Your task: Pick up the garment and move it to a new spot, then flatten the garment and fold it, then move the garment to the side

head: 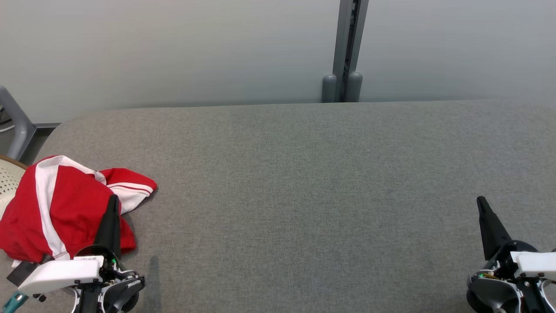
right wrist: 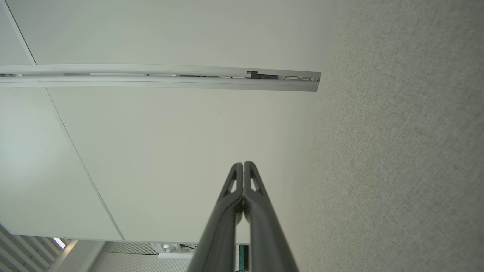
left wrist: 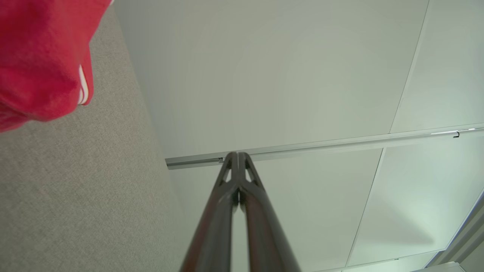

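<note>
- The red garment (head: 65,208) with white stripes lies crumpled at the near left corner of the grey cloth-covered counter (head: 304,195).
- The garment's left side reaches the counter's left edge, just beside a pale perforated basket (head: 8,180).
- One white-striped cuff points right, toward the middle of the counter.
- The left pincer (head: 114,199) is clenched, its two dark fingers pressed together with nothing between them.
- In the head view its tip overlaps the garment's right side; whether it touches the cloth I cannot tell. In the left wrist view the red cloth sits off to one side, apart from the fingers.
- The right pincer (head: 481,202) is clenched too and grasps nothing. It sits over bare counter at the near right, well apart from the garment.
- Beyond the counter's far edge stands a pale wall with a grey upright post (head: 345,52).
</note>
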{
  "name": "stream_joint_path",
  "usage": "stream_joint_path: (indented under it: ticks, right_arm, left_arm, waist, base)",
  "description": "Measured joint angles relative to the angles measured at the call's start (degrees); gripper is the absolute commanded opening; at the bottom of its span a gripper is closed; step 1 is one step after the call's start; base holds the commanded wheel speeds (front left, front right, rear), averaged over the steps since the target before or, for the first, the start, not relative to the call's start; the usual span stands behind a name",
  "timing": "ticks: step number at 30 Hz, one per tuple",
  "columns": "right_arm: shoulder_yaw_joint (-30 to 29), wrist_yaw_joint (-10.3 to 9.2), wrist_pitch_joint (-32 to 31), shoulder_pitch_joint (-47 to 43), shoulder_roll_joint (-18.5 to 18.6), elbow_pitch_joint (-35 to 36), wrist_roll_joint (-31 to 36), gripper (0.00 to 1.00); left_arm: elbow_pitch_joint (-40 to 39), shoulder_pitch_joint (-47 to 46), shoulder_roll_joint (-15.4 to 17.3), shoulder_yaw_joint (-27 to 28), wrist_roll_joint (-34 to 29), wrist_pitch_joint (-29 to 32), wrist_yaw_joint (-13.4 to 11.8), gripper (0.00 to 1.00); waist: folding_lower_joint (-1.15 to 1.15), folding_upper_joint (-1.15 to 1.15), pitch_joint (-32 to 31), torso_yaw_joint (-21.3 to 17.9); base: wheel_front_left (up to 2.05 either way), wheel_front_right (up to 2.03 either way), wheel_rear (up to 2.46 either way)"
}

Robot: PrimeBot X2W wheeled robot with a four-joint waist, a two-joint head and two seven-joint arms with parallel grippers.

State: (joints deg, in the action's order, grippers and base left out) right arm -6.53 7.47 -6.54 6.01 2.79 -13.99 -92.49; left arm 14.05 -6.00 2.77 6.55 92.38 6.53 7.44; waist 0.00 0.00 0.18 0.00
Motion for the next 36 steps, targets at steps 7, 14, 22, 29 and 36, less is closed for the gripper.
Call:
stream_joint_path:
  ticks: [7,14,22,29,36]
  right_arm:
    - [0.00,0.00,0.00,0.00,0.00,0.00,0.00,0.00]
    - [0.00,0.00,0.00,0.00,0.00,0.00,0.00,0.00]
    - [0.00,0.00,0.00,0.00,0.00,0.00,0.00,0.00]
    - [0.00,0.00,0.00,0.00,0.00,0.00,0.00,0.00]
    - [0.00,0.00,0.00,0.00,0.00,0.00,0.00,0.00]
  left_arm:
    - [0.00,0.00,0.00,0.00,0.00,0.00,0.00,0.00]
    - [0.00,0.00,0.00,0.00,0.00,0.00,0.00,0.00]
    - [0.00,0.00,0.00,0.00,0.00,0.00,0.00,0.00]
    - [0.00,0.00,0.00,0.00,0.00,0.00,0.00,0.00]
    - [0.00,0.00,0.00,0.00,0.00,0.00,0.00,0.00]
  waist:
    - [0.00,0.00,0.00,0.00]
    - [0.00,0.00,0.00,0.00]
    - [0.00,0.00,0.00,0.00]
    - [0.00,0.00,0.00,0.00]
    - [0.00,0.00,0.00,0.00]
  base:
    - [0.00,0.00,0.00]
    - [0.00,0.00,0.00]
    - [0.00,0.00,0.00]
    - [0.00,0.00,0.00]
    - [0.00,0.00,0.00]
